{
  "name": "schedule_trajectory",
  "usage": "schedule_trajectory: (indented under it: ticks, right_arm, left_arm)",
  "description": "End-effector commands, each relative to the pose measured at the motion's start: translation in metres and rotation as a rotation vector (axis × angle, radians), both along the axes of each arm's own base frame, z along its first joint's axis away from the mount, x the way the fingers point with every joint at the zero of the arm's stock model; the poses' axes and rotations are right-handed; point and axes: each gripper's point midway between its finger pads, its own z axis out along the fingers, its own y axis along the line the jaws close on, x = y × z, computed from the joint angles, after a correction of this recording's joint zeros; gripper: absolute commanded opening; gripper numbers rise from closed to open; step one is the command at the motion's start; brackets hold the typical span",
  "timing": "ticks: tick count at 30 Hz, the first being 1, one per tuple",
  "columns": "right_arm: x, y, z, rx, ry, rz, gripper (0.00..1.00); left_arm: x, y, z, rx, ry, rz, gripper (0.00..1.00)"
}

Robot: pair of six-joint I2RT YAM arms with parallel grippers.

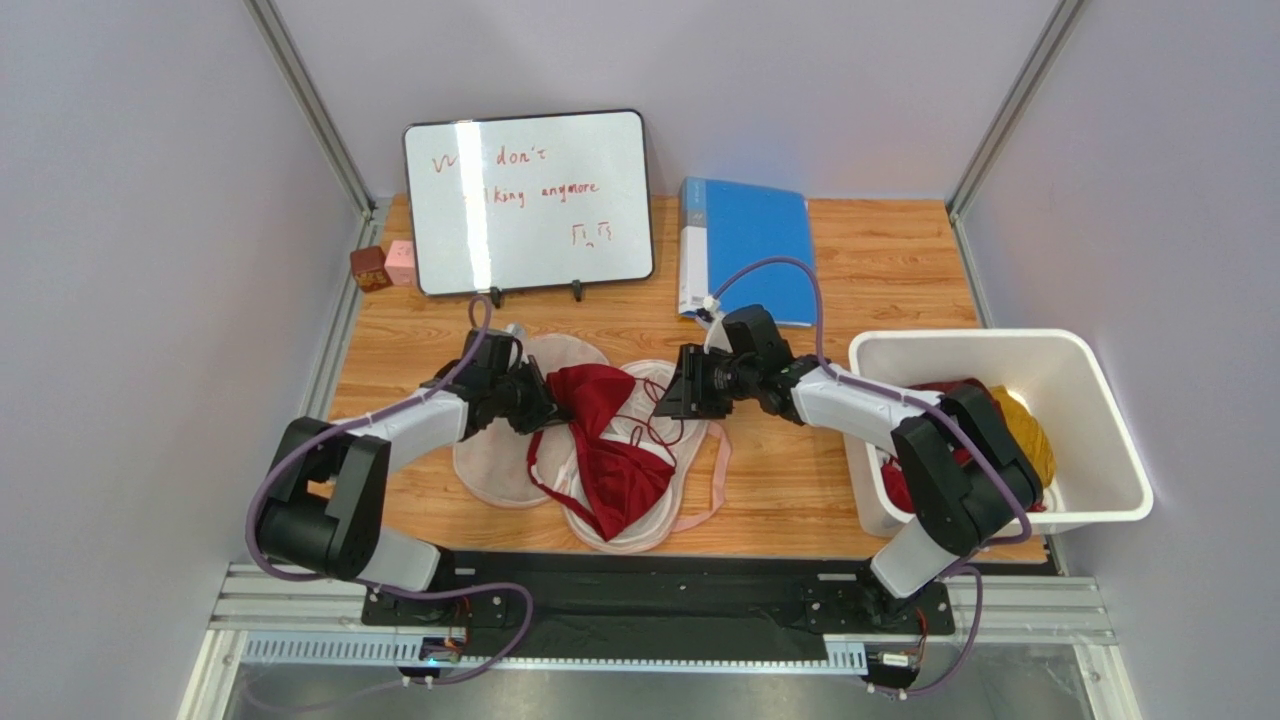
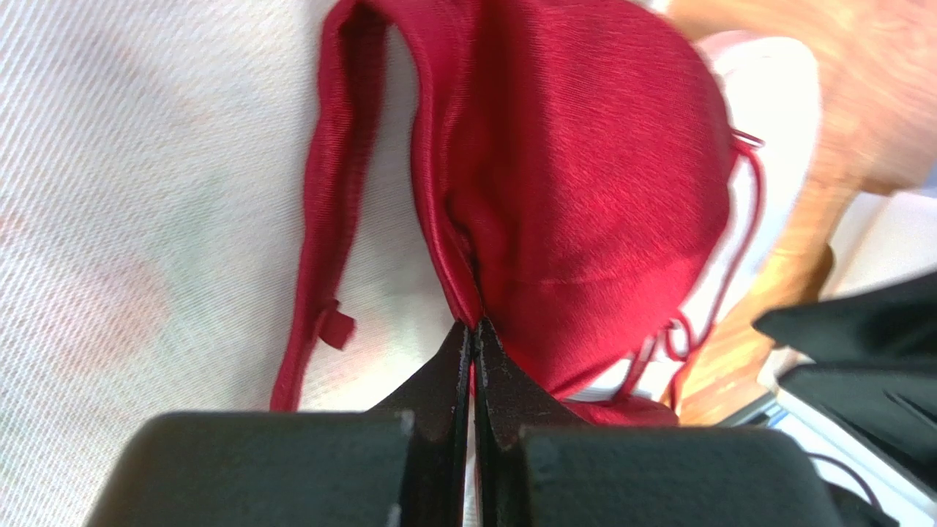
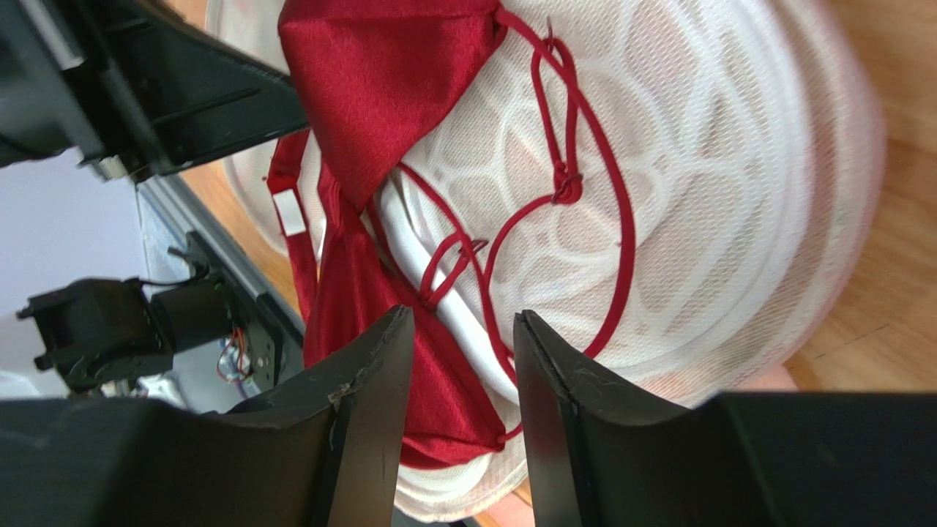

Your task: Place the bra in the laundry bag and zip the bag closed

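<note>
The dark red bra (image 1: 609, 450) lies spread across the opened laundry bag (image 1: 504, 477), a pale pouch with a mesh lining, at the table's middle. My left gripper (image 1: 538, 398) is at the bra's upper left. In the left wrist view it (image 2: 475, 324) is shut on a fold of the bra's (image 2: 583, 187) cup edge, over the bag's lining (image 2: 143, 198). My right gripper (image 1: 672, 393) hovers at the bag's upper right. Its jaws (image 3: 462, 324) stand apart, with the bra (image 3: 374, 77), its thin straps and the bag (image 3: 715, 198) showing beyond them.
A white bin (image 1: 1104, 435) with red and yellow clothes (image 1: 1022, 428) stands at the right edge. At the back are a whiteboard (image 1: 526, 200), a blue folder (image 1: 747, 248) and two small blocks (image 1: 383, 266). Grey walls enclose the table.
</note>
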Motion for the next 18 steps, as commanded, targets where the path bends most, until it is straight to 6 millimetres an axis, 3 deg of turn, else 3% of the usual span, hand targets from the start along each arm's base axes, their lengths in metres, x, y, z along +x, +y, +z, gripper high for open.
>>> schedule_trajectory:
  ticks: [1, 6, 11, 16, 18]
  right_arm:
    - [0.017, -0.008, -0.004, -0.073, -0.022, -0.078, 0.45]
    - [0.029, -0.024, -0.015, -0.129, -0.021, -0.178, 0.43]
    - [0.032, -0.011, -0.002, -0.023, -0.048, -0.127, 0.45]
    - [0.033, 0.017, 0.035, 0.174, -0.129, -0.027, 0.75]
    - [0.033, 0.032, 0.044, 0.233, -0.13, 0.052, 0.77]
  left_arm:
    - [0.021, -0.011, 0.051, -0.045, -0.194, -0.089, 0.0]
    - [0.01, -0.017, 0.095, -0.093, -0.324, -0.173, 0.0]
    - [-0.004, -0.03, 0.111, -0.18, -0.345, -0.264, 0.0]
    - [-0.011, -0.037, 0.11, -0.215, -0.331, -0.332, 0.0]
    - [-0.012, -0.04, 0.112, -0.226, -0.332, -0.345, 0.0]
